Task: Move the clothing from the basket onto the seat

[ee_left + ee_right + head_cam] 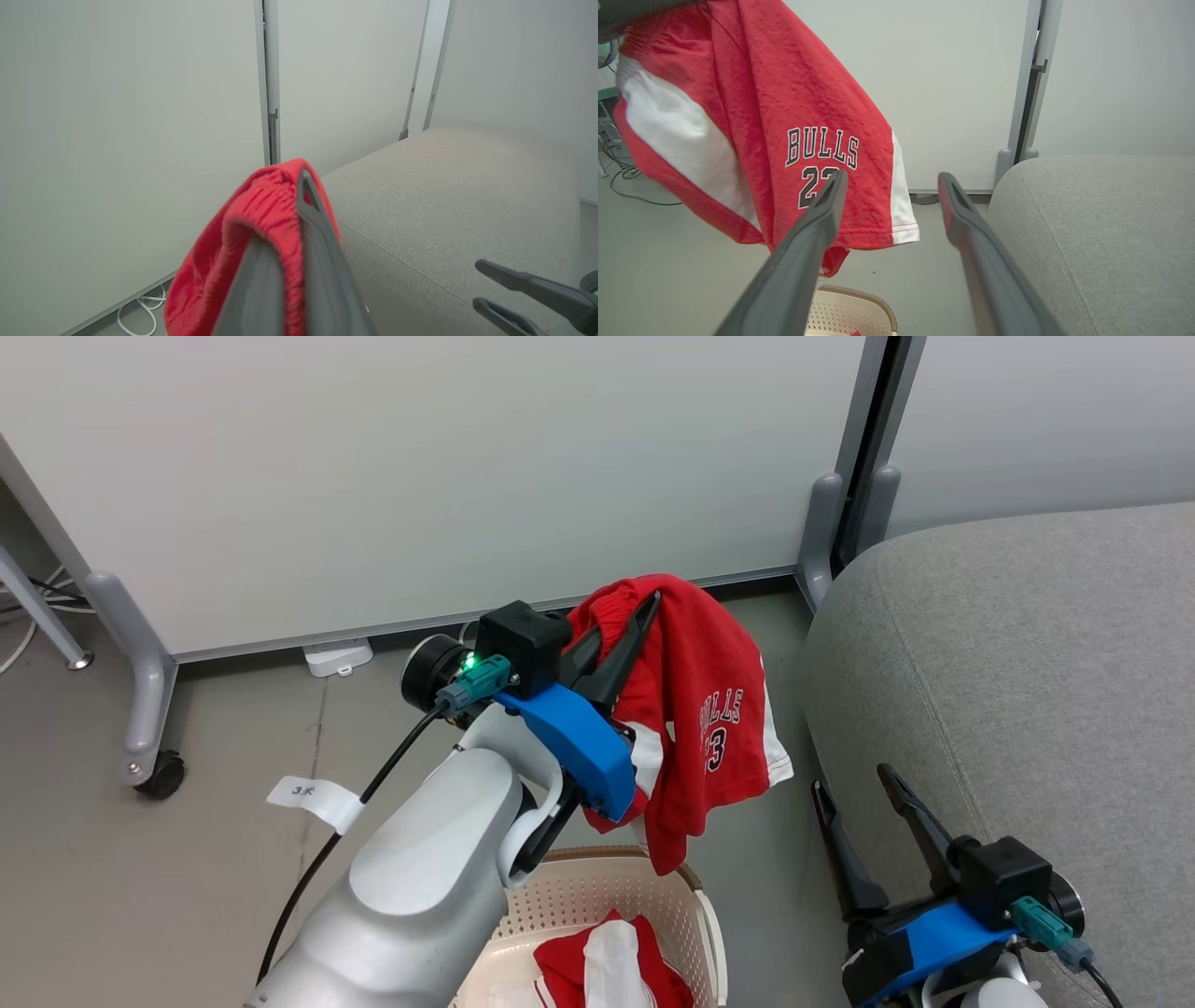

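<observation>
**Shorts (700,709) of soft red fabric, white-panelled, held aloft**

My left gripper (646,609) is pinched shut on their elastic waistband, high, I reckon, so the hem clears the cream perforated plastic basket (695,887), where a second red-and-white garment (607,963) lies. Lettering reads BULLS, 23. My right gripper (851,782) hangs spread wide beside the light grey woven seat (1027,663).

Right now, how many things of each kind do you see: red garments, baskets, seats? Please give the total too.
Red garments: 2 (shorts held up by the left gripper, another garment lying in the basket)
Baskets: 1
Seats: 1, the grey seat
Total: 4
</observation>
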You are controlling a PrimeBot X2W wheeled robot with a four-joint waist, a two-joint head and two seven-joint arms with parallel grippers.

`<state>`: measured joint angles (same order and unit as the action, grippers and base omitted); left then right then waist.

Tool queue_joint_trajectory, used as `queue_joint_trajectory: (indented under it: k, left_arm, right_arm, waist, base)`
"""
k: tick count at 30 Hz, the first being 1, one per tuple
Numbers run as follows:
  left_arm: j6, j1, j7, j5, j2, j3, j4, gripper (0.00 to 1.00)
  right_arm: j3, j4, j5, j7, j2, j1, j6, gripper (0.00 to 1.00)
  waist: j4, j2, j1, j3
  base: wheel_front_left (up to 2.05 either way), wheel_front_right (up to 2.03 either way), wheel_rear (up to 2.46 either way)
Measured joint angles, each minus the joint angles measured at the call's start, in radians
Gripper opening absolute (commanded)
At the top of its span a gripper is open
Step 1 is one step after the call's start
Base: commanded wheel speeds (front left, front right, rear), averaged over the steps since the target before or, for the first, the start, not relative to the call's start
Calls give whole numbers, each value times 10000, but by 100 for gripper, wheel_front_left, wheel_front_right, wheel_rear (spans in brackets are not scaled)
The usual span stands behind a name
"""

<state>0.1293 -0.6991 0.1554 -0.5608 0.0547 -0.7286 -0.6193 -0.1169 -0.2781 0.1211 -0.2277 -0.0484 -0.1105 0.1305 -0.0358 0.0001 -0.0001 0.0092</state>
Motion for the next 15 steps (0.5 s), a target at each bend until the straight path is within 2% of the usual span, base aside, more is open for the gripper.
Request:
queue_joint_trajectory:
  k: [9,15]
  left_arm:
    - [-69,-214,15,-387,-35,-451,29,0]
    - [-234,-320,54,-731,-40,-746,58,0]
  right_arm:
    - [-244,29,13,81,0,3,0,100]
    - [-800,42,86,290,-2,-239,0,100]
  waist:
    - [-136,0,1,20]
    - [-172,0,1,107]
  base:
    - [0,0,0]
    - [0,0,0]
